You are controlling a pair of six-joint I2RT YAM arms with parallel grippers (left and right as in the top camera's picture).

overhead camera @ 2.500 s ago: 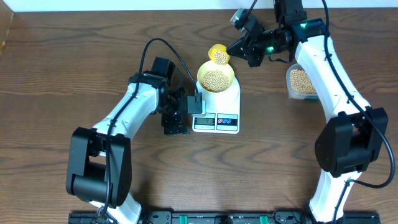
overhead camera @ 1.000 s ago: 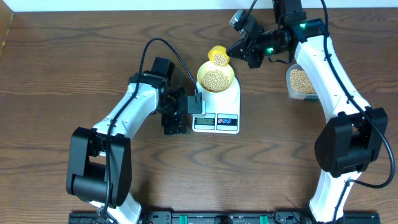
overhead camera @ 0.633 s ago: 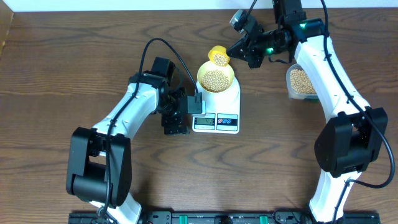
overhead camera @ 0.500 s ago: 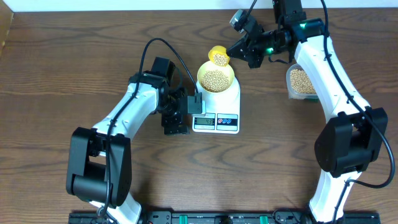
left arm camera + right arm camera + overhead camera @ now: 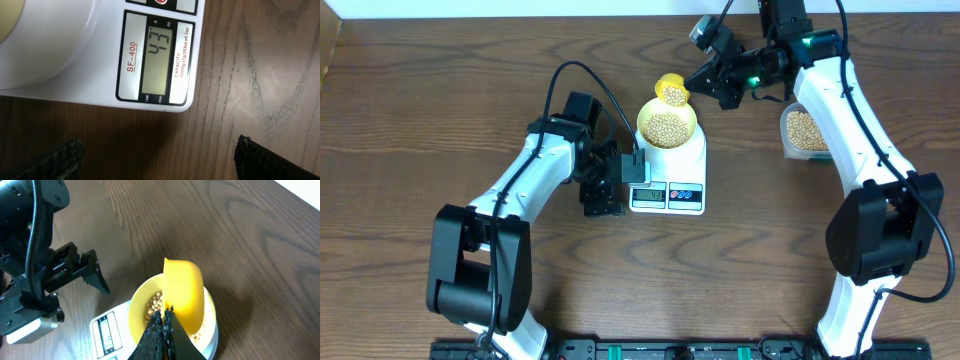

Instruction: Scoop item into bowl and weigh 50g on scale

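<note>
At mid-table, on the far end of the scale [image 5: 695, 165] — we list the bowl [image 5: 136, 301], pale yellow-green, round, about as wide as the platform under it.

Contents: beans [image 5: 667, 127], beige-tan, covering the bottom in a shallow heap. The display [image 5: 159, 62] at the near edge shows 43, so we judge the load short of target.

Scoop [image 5: 184, 292]: yellow, rigid, tilted over the far rim of the bowl and carrying a few beans. The right gripper [image 5: 164, 316] is clamped tight on its handle, jaws together with no gap showing.

Tub [image 5: 786, 118]: clear plastic, on the table [image 5: 420, 100] to the right of the scale and well apart from it, partly under the right arm, holding the stock of beans.

Left gripper [image 5: 157, 145]: jaws spread wide and holding nothing, just left of the scale with its camera on the display.

Handling note: we judge the beans hard, smooth and light singly, quick to roll and bounce off a rim. They are not to be pinched — they are taken by the scoop, gripped at its handle. A gentle tilt should let a few fall at a time, since a full tip would likely overshoot.
</note>
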